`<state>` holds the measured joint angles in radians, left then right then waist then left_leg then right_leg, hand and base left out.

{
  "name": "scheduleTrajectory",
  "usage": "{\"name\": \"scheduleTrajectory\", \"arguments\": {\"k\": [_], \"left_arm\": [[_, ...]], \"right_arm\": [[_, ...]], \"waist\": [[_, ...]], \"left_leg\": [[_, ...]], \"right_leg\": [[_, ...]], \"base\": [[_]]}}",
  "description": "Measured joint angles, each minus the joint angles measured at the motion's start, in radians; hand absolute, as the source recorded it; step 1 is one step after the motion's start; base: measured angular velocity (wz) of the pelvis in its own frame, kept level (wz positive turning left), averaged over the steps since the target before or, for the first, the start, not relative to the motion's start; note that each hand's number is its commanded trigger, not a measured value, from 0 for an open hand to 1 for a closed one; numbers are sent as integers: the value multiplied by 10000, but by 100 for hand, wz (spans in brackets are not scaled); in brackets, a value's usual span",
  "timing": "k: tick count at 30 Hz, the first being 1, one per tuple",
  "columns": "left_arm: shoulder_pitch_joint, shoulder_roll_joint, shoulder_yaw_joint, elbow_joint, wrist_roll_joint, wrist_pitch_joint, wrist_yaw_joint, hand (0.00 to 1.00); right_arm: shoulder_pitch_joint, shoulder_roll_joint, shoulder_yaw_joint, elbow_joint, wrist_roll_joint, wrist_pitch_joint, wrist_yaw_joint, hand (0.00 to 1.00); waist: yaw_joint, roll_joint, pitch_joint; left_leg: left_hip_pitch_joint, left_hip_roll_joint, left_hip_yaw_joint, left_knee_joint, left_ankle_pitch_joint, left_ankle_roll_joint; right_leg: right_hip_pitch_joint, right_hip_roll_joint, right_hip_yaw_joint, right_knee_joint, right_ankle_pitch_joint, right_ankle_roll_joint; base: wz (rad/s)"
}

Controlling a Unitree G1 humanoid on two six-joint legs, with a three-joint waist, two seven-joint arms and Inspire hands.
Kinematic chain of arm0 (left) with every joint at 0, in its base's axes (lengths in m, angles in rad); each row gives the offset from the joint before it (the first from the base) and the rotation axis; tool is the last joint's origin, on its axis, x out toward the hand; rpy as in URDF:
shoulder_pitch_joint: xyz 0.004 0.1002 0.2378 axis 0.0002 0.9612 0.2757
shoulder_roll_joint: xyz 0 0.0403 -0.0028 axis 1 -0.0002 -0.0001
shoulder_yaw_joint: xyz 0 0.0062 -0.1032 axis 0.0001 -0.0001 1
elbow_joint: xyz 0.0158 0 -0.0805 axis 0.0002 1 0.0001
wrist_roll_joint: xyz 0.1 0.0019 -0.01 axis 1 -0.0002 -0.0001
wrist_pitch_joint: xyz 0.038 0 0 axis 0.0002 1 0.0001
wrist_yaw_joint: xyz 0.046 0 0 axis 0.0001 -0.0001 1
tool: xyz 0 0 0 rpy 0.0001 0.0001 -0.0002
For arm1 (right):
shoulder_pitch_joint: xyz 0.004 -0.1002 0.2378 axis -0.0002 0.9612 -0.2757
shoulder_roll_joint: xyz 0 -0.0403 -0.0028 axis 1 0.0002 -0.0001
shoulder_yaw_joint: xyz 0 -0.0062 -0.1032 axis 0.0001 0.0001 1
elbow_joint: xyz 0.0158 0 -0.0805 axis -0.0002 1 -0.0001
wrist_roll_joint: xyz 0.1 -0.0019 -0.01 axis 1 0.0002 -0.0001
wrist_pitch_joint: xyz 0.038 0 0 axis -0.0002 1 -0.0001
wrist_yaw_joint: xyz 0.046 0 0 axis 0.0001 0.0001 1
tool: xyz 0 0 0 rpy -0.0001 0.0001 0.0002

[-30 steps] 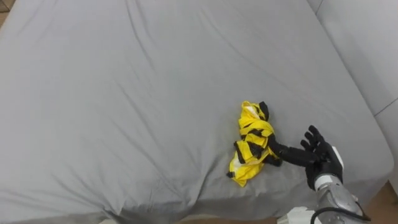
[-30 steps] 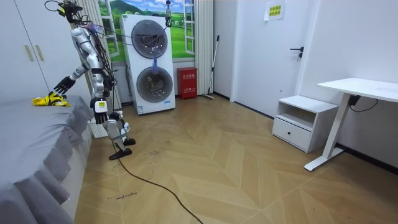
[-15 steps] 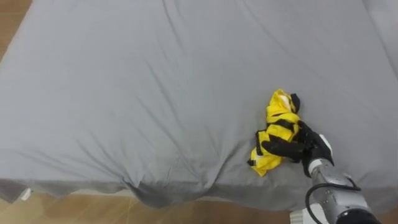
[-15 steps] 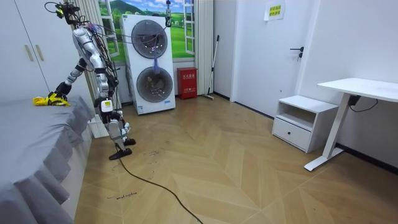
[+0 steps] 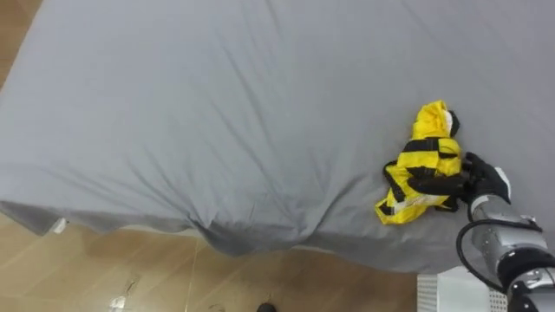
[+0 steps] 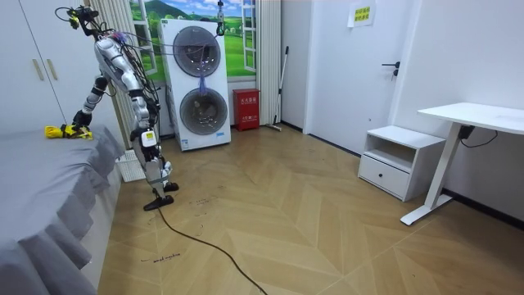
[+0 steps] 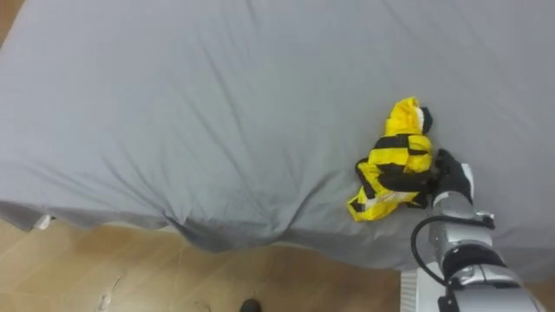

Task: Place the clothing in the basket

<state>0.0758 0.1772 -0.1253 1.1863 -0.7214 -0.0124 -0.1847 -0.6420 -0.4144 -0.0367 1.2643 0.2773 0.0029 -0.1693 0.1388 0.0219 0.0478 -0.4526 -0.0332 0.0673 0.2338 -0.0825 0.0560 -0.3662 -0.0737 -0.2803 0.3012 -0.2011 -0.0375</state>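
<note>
A crumpled yellow and black garment [image 5: 421,165] lies on the grey bed [image 5: 217,113] near its edge, and appears in the right eye view as the garment [image 7: 390,160]. My right hand [image 5: 482,182] comes in from the lower right, its dark fingers [image 5: 438,180] curled into the cloth. In the room view I stand beside the bed, my right arm stretched out to the garment [image 6: 59,132]. My left hand [image 6: 148,137] hangs at my side. A white latticed basket [image 6: 125,169] stands on the floor by the bed, and its corner [image 5: 438,293] is visible below my right arm.
The bed sheet hangs over the edge [image 5: 243,243] onto wooden floor [image 5: 87,277]. Behind me stand stacked washing machines [image 6: 196,82]. Farther off are a white cabinet [image 6: 391,160] and a desk [image 6: 475,123].
My right hand's fingers have gone from straight beside the garment to curled into it. The eye view has shifted, so the floor now shows. My left hand swung toward the room view's right.
</note>
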Motion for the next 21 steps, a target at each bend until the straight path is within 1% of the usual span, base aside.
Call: {"name": "scheduleTrajectory", "arguments": {"k": [1, 5, 6, 10, 12, 16, 19, 21], "left_arm": [[-8, 1, -24, 0, -52, 5, 0, 0], [-118, 64, -214, 2, -140, 64, 0, 0], [-142, 63, -250, 2, -140, 70, -1, 0], [-226, 85, -353, 8, -138, 84, -22, 0], [-265, 85, -374, 38, -138, 84, -14, 0], [-304, 100, -436, 102, -154, 64, -4, 0], [-300, 120, -424, 129, -154, 63, -3, 0], [-252, 168, -422, 130, -150, 68, -6, 0]], "right_arm": [[-80, -42, -53, 66, -8, 0, -52, 100], [-242, -216, -109, 195, -109, 3, -448, 100], [-245, -268, -314, 197, -120, 4, -468, 100], [-273, -379, -474, 198, 65, 96, -444, 100], [-273, -413, -470, 197, 309, 119, -337, 100], [-266, -444, -469, 198, 639, 139, -214, 100], [-265, -445, -652, 180, 1014, 211, -116, 100], [-241, -445, -666, 14, 1124, 216, -9, 100]], "waist": [[0, 21, 13], [4, 62, 17], [4, 96, 22], [56, 122, 12], [57, 122, 12], [24, 114, 16], [-99, 114, 15], [-283, 111, 15]], "left_leg": [[-54, -4, -1, 2, 9, 3], [-281, -7, 11, -14, 31, 4], [-308, -9, 27, -16, 31, 4], [-321, -8, 129, -63, 34, 5], [-286, -8, 172, -74, 34, 6], [-209, -5, 359, -174, 42, 18], [-121, -9, 363, -217, 43, 20], [16, -8, 396, -219, 43, 20]], "right_leg": [[-66, -6, 6, 33, 0, 0], [-347, -8, 30, 118, 1, -2], [-377, -12, 30, 116, 1, -2], [-560, -56, 148, 319, -1, -2], [-635, -71, 304, 433, -1, -1], [-672, -101, 370, 446, -6, 6], [-613, -111, 368, 451, -6, 7], [-483, -114, 376, 447, -6, 8]], "base": [[0], [0], [0], [-7], [-13], [-12], [-2], [0]]}}
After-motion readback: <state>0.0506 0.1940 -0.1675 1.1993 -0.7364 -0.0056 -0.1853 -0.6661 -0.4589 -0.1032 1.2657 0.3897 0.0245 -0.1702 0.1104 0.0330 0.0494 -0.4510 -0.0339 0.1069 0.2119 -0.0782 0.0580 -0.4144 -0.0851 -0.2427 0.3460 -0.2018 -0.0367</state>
